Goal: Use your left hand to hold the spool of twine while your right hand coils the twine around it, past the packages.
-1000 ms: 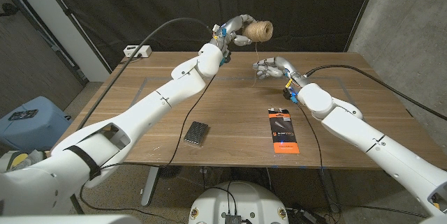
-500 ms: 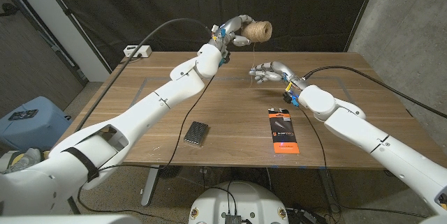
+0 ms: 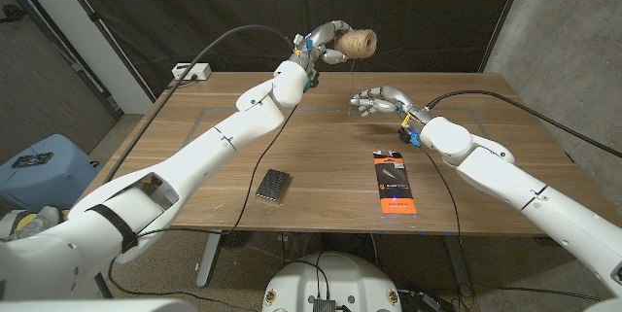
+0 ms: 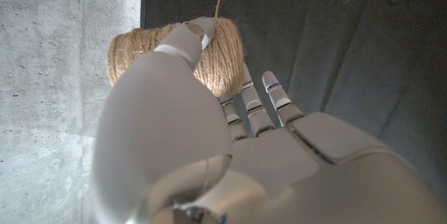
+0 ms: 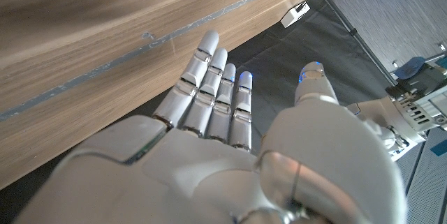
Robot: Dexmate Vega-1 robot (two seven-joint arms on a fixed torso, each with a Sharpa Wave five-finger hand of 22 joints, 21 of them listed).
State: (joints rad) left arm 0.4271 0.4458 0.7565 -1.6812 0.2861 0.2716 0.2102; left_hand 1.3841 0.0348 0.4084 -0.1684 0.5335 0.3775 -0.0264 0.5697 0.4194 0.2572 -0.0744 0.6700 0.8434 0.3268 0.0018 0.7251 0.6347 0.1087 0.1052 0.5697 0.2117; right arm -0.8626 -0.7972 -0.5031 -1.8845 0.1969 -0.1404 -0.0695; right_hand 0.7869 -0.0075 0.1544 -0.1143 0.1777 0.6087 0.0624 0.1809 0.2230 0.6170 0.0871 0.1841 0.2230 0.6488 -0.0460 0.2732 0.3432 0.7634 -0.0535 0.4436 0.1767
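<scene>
The left hand (image 3: 326,38) holds the round spool of tan jute twine (image 3: 361,43) raised above the wooden desk (image 3: 194,156) toward its far edge, at about twelve o'clock, with a thin strand hanging down from it. The right hand (image 3: 377,102) hovers below the spool at one o'clock, fingers spread and holding nothing. An orange-and-black flat package (image 3: 394,183) and a small dark grey ribbed block (image 3: 273,186) lie near the front edge.
</scene>
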